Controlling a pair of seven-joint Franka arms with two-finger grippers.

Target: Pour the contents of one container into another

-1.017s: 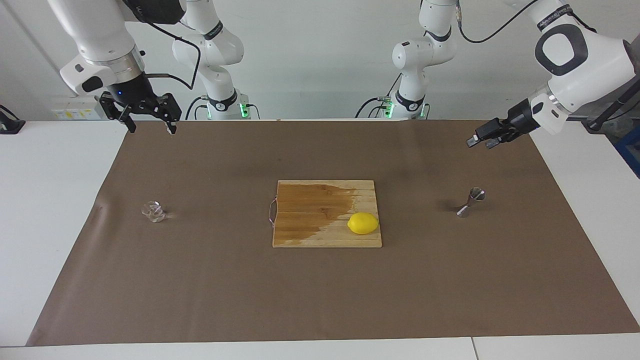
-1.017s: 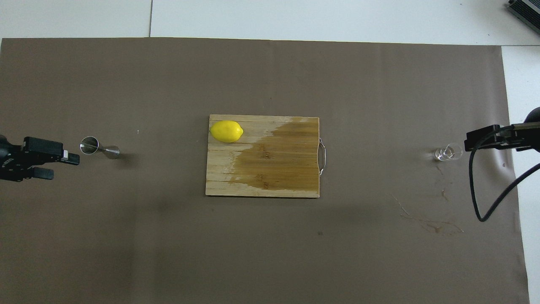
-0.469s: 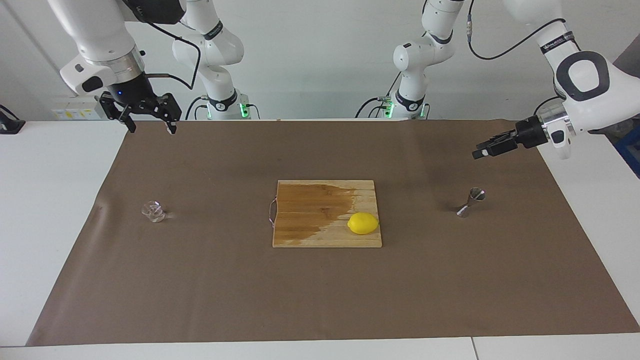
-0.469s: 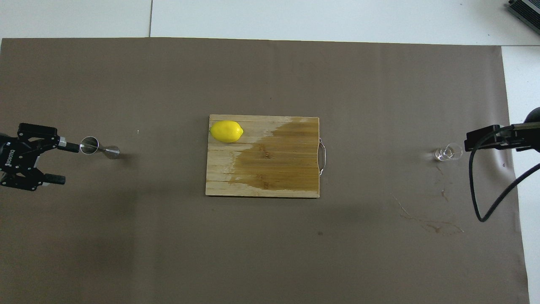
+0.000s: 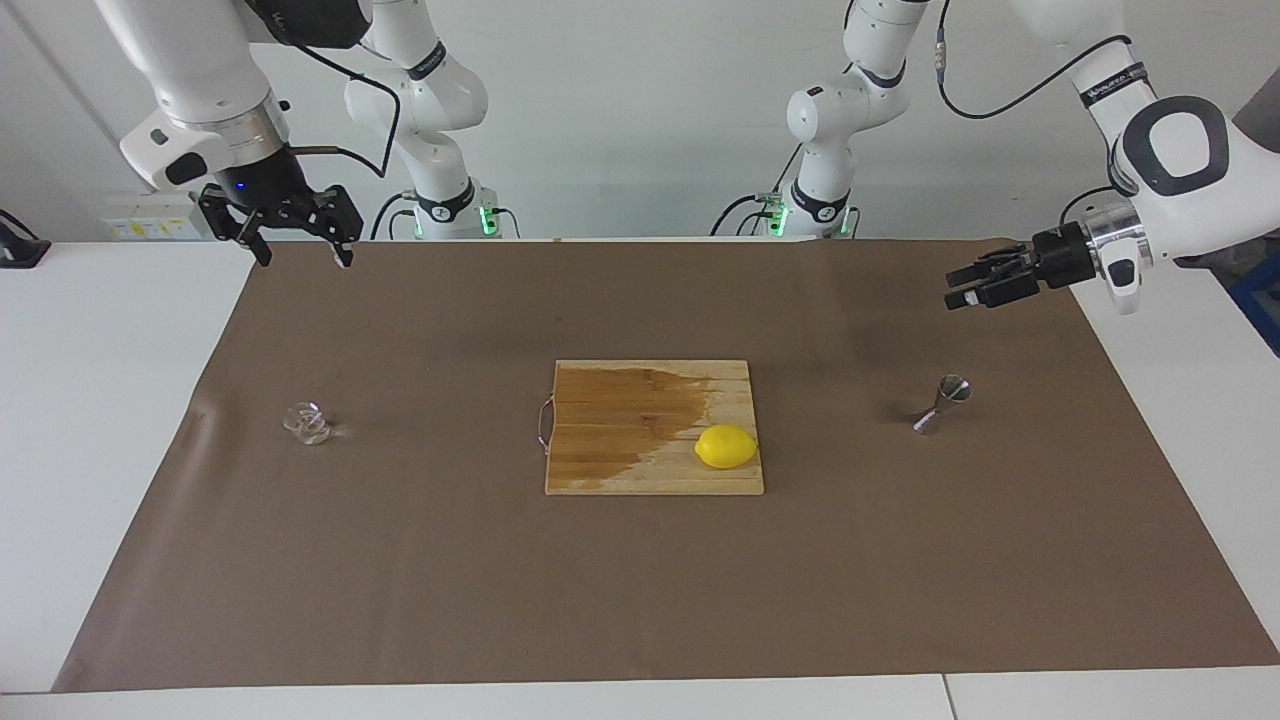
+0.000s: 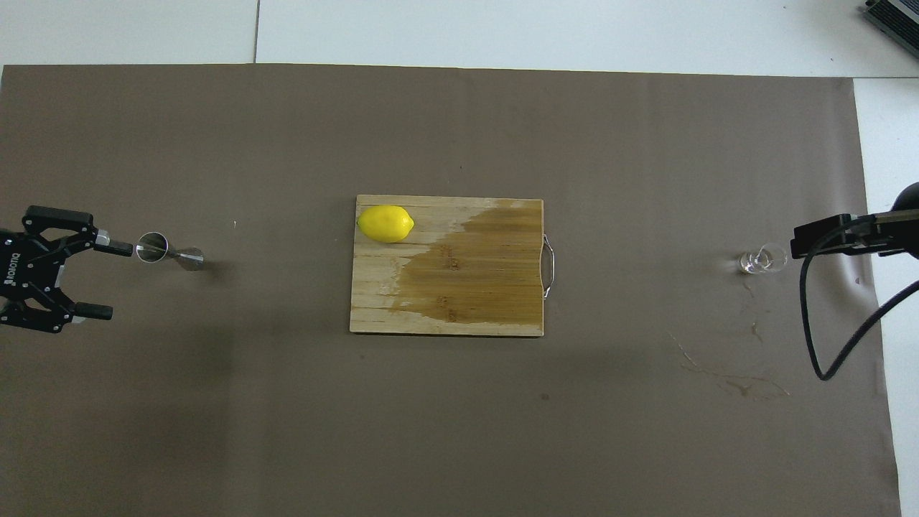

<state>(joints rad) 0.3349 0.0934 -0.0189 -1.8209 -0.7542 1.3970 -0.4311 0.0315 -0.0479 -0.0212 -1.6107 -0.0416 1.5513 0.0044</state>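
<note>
Nothing is poured yet: the glass cup (image 5: 306,422) and the steel jigger (image 5: 941,404) stand untouched at opposite ends of the brown mat (image 5: 640,600), while the left gripper (image 5: 962,286) and right gripper (image 5: 297,256) hang spread apart, grasping nothing.

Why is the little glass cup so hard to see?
In the facing view the glass cup is see-through, so the brown paper shows through, with only pale glints; in the overhead view it casts barely any shadow, unlike the steel jigger.
</note>
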